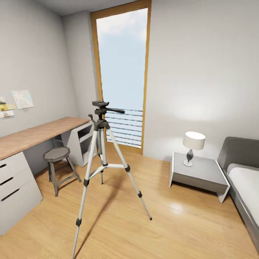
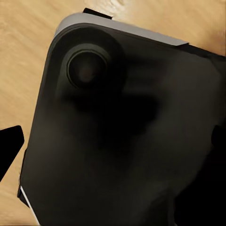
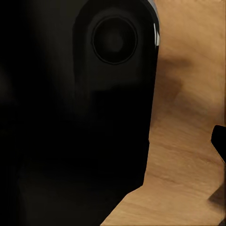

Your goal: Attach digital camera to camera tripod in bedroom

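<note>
The camera tripod (image 1: 102, 144) stands on the light wood floor in the middle of the bedroom, its three silver legs spread. Its black head (image 1: 100, 105) is bare on top, and the pan handle (image 1: 116, 110) points right. The digital camera is out of view. In the left wrist view my left gripper (image 2: 113, 141) is open, with dark fingertips (image 2: 10, 146) at the picture's edges and the robot's black base (image 2: 122, 122) beyond them. In the right wrist view one fingertip (image 3: 219, 141) of my right gripper (image 3: 113, 146) shows far to one side, over floor and the same black base (image 3: 84, 94).
A wood-topped grey desk (image 1: 36, 135) with drawers runs along the left wall, and a round grey stool (image 1: 57, 154) stands before it. Behind the tripod is the tall wood-framed window (image 1: 122, 72) with railing bars. At the right are a grey nightstand (image 1: 201, 174) with a lamp (image 1: 193, 142) and a bed (image 1: 246, 183).
</note>
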### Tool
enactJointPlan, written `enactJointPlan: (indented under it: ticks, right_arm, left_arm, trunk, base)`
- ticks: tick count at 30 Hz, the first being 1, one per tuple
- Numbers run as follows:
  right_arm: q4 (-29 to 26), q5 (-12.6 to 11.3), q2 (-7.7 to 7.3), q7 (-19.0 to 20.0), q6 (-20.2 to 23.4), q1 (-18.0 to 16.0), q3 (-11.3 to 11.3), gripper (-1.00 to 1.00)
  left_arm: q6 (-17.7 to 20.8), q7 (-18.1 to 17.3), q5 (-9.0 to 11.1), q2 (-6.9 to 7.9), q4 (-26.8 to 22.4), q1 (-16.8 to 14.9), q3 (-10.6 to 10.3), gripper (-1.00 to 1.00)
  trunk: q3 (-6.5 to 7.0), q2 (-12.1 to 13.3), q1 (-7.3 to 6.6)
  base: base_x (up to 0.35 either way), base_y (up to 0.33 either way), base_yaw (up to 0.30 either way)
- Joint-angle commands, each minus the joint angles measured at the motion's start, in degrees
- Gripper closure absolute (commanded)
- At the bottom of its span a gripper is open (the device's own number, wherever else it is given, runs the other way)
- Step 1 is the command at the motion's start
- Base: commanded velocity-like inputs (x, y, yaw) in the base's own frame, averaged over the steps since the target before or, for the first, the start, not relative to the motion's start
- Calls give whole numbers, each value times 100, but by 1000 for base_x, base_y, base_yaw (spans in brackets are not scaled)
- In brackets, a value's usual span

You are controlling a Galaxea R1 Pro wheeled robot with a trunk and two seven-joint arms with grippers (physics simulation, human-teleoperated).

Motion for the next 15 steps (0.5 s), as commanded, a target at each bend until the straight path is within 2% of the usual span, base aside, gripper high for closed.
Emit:
enactJointPlan:
  ticks: [1, 8, 15]
  right_arm:
    - [3, 11, -1, -2, -1, -4, 11, -100]
    - [-3, 14, -1, 3, -1, -4, 16, -100]
    - [-5, 136, -1, 4, -1, -4, 19, -100]
  left_arm:
    - [-11, -1, 42, -1, -5, 1, 6, -100]
    - [-11, -1, 168, 8, 0, 1, 7, -100]
    - [-11, -1, 434, 11, 3, 1, 6, -100]
  trunk:
    - [-5, -3, 0]
    - [-5, -3, 0]
    - [-5, -3, 0]
  base:
    - [0, 0, 268]
    - [0, 0, 271]
    - [0, 0, 275]
